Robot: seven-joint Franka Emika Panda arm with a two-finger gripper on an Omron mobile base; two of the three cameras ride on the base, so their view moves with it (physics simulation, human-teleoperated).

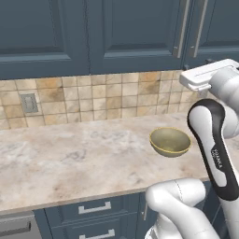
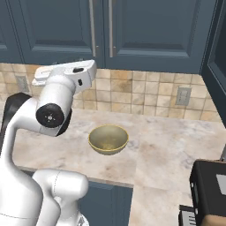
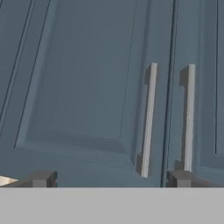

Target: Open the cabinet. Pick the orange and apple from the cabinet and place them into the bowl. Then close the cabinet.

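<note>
The cabinet is a dark slate-blue wall unit above the counter, and both doors are shut. Its two vertical silver handles stand side by side at the door seam, also seen in the right base view at the cabinet. My gripper faces the doors, open, with its fingertips wide apart and nothing between them. It hangs a short way in front of the left door, low and left of the handles. The golden-yellow bowl sits empty on the counter below. The orange and the apple are hidden.
A marbled counter runs under a tan tile backsplash with wall sockets. Blue drawers lie below the counter edge. A dark appliance stands at the near right, and a tall dark cabinet side rises on the right.
</note>
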